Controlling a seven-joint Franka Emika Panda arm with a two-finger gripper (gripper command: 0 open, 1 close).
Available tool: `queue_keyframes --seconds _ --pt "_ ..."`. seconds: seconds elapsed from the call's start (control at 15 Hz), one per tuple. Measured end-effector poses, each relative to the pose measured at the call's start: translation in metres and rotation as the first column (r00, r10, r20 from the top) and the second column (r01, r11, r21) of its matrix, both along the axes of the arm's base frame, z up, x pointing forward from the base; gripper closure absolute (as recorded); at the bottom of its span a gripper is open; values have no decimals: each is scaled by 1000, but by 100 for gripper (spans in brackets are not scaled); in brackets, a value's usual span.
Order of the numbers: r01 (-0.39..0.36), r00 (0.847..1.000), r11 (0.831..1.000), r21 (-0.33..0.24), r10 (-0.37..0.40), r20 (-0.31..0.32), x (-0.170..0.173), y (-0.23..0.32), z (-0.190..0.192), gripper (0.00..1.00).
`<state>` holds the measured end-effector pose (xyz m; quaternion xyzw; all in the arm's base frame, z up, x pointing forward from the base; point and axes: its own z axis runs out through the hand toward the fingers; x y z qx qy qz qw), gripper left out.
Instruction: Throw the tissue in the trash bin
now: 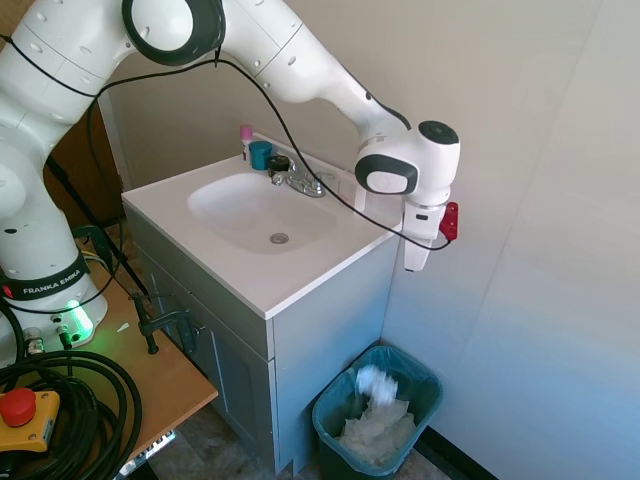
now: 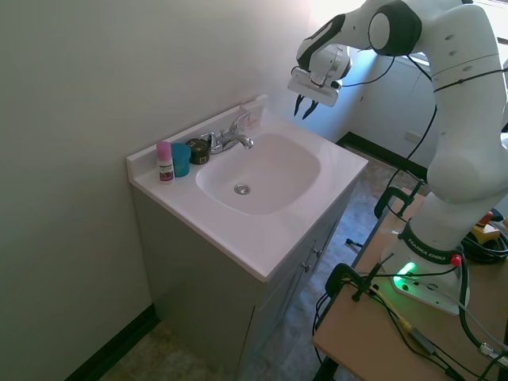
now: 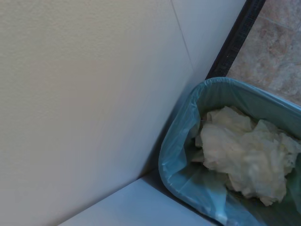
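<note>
Home bathroom, white sink on grey vanity, chrome faucet, toiletries

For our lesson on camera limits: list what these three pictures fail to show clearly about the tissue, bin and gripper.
- Tissue: motion-blurred at the trash bin mouth in the first exterior view; landing unclear.
- Bin: hidden behind the vanity in the second exterior view.
- Gripper: small; fingers hidden in the first exterior view.

Soft daylight throughout, window glare behind the arm (second exterior view), falling tissue motion-blurred.

2 opposed high views, sink shared
</note>
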<state>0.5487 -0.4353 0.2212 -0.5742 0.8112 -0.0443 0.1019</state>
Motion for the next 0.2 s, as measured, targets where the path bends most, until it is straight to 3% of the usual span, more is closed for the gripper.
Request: queue_keyframes --seconds 0.2 --pt "-16 999 1000 -11 16 38 4 -3 21 0"
